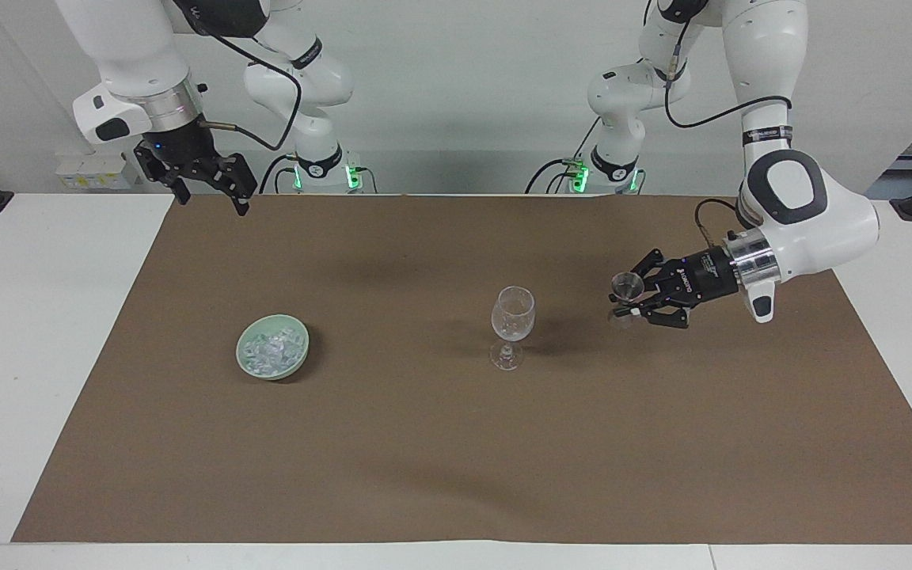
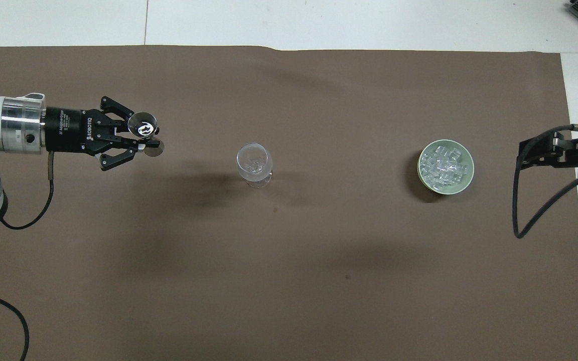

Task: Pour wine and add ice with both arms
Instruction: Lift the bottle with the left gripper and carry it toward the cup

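Observation:
A clear stemmed wine glass (image 1: 513,313) (image 2: 254,159) stands upright mid-table, with what look like a few pale chunks in its bowl. My left gripper (image 1: 630,299) (image 2: 144,141) hangs over the mat toward the left arm's end, shut on the stem of a small metal jigger (image 1: 628,285) (image 2: 142,129) that it holds upright. I cannot tell whether the jigger holds wine. The ice (image 1: 270,348) (image 2: 443,164) lies heaped in a pale green bowl (image 1: 303,336) (image 2: 471,168) toward the right arm's end. My right gripper (image 1: 214,202) (image 2: 527,153) waits open, raised over the mat's edge.
A brown mat (image 1: 456,443) (image 2: 289,260) covers most of the white table (image 1: 44,356). Bare white strips run along both ends. A black cable (image 2: 535,210) hangs from the right arm beside the bowl.

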`<state>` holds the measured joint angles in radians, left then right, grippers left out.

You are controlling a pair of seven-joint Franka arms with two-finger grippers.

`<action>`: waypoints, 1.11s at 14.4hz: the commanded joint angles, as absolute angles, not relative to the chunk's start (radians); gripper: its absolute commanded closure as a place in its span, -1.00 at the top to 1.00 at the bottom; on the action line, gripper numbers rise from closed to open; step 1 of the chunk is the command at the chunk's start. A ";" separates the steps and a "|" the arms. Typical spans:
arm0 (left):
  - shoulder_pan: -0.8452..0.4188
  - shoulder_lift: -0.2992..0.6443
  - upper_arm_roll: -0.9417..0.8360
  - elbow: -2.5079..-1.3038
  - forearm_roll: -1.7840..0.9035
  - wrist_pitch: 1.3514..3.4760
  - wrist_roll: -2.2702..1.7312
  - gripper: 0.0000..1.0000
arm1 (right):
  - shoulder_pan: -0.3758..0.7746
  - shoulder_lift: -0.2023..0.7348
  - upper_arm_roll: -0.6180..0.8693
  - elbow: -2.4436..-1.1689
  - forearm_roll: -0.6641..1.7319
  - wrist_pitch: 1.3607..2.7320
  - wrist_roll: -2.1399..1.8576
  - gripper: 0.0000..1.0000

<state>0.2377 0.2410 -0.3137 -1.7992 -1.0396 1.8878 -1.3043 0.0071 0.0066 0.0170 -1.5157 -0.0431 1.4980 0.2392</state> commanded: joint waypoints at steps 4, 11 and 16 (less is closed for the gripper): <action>0.222 0.213 -0.373 -1.833 -1.049 2.008 -1.385 -1.00 | -0.012 0.009 0.020 -1.509 -0.015 1.497 0.199 1.00; 0.178 0.190 -0.373 -1.841 -1.023 2.056 -1.419 -1.00 | -0.012 0.006 0.020 -1.516 -0.015 1.499 0.199 1.00; 0.132 0.170 -0.377 -1.850 -0.925 2.125 -1.445 -1.00 | -0.012 0.006 0.020 -1.516 -0.015 1.497 0.199 1.00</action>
<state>0.1480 0.2108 -0.3860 -1.8167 -0.9633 2.0914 -1.4135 0.0070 0.0066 0.0170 -1.5160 -0.0430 1.4980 0.2392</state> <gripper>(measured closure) 0.753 0.000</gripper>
